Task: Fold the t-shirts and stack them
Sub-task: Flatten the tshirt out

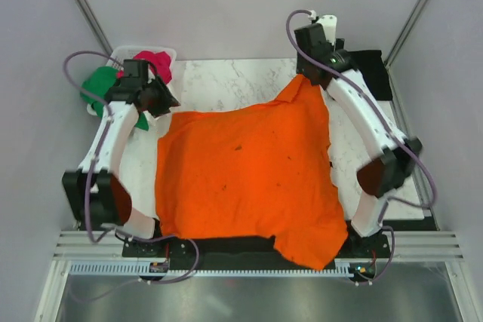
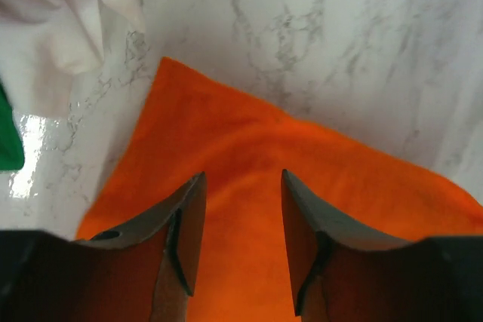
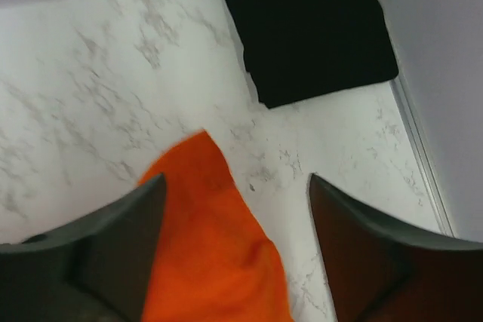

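The bright orange t-shirt [image 1: 241, 171] lies spread flat over the middle of the marble table, its near hem hanging over the front edge. My left gripper [image 1: 162, 99] is open over its far left corner [image 2: 249, 141], with nothing between the jaws. My right gripper [image 1: 313, 73] is open over its far right corner [image 3: 204, 246], one finger above the cloth, the other above bare table. A folded black t-shirt [image 1: 373, 73] lies at the far right [image 3: 309, 28]. Magenta-red [image 1: 155, 62] and green [image 1: 102, 84] shirts are bunched at the far left.
A white plastic basket [image 1: 139, 52] stands at the far left corner under the magenta-red cloth. White soft cloth [image 2: 68, 20] and a green edge [image 2: 9, 133] lie just beyond the orange corner. Grey walls close in the table on both sides.
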Controlling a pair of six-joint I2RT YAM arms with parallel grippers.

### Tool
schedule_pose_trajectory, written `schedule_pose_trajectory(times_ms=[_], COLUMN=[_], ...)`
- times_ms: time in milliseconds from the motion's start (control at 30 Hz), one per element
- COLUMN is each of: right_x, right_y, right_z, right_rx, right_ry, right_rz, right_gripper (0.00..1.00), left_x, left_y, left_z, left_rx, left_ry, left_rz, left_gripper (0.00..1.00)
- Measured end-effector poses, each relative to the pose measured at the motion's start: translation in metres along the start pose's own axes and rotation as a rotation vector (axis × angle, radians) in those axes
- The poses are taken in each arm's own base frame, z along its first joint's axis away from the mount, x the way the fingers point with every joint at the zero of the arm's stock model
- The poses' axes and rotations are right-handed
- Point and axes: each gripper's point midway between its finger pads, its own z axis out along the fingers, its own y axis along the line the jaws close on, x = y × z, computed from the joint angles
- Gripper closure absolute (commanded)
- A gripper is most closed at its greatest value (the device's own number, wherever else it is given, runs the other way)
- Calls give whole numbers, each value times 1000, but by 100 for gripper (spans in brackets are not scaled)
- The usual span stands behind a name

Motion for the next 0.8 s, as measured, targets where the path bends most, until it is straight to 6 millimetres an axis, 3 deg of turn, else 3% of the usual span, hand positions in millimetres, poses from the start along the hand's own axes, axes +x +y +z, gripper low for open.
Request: schedule_pose_trajectory(times_ms=[67,100,167,233,367,500,633,800], right_x=[35,53,85,106,131,158,203,242], right_y=[17,23,23,16,-2,-2,31,81], right_z=[49,69,84,77,34,-2,-8,7], right_rx=[35,45,51,39,-41,-195,-374,-523], right_ry=[121,174,257,303,326,338,451,601], right_rz=[-62,-84,-118,-129,-90,-4,58,108], right_gripper=[4,2,2,2,2,2,2,2], left_x=[24,32,43,41,28,39,71,123], left_y=[22,30,39,38,28,30,49,78], left_z=[43,54,61,54,26,-2,-2,12], left_rx=[-78,-103,-135,-131,-82,-49,-60,-107], left_ry=[131,172,217,207,126,85,124,252], left_rz=[-3,0,4,15,40,52,48,29], left_gripper=[39,37,35,35,36,37,39,39])
